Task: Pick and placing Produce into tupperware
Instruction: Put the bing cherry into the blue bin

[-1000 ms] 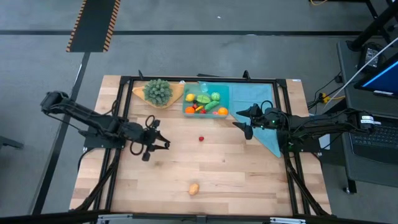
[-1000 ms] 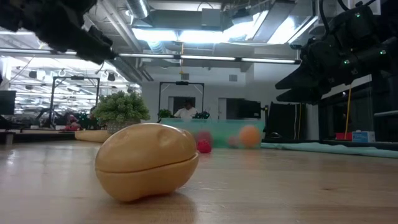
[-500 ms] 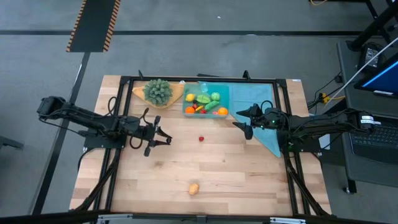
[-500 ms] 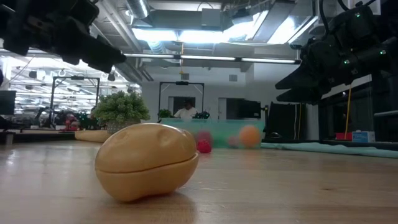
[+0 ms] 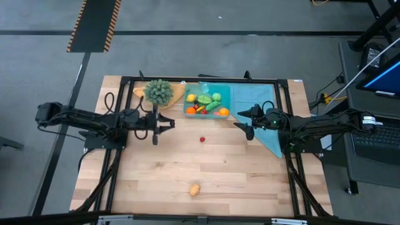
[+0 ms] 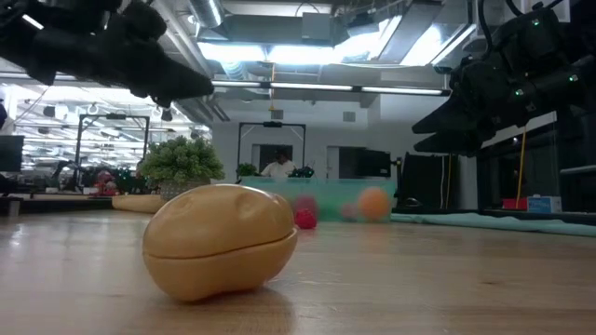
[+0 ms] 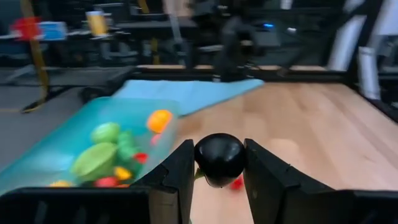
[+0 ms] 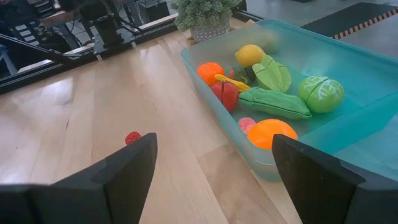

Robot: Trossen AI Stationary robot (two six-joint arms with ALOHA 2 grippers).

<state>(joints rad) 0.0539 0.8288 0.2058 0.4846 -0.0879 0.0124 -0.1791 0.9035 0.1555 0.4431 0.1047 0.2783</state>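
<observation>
Carried nearer tupperware [image 5: 207, 102], dark fruit [image 7: 219, 159] sits in left gripper [image 5: 164, 123] (clamped).

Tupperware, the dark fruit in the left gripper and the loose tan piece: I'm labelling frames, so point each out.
tupperware [image 8: 348, 56], right wrist view, bare inner wall.
dark fruit [image 7: 219, 158], left wrist view, its rounded front.
tan piece [image 6: 219, 240], low view, middle of its side.

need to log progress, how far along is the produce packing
Mostly done: the tupperware already holds a mix of produce. In hand: the left gripper is shut on a dark round piece, carried above the table. Left: a small red piece and a tan potato lie on the table. The right gripper waits open beside the container.
</observation>
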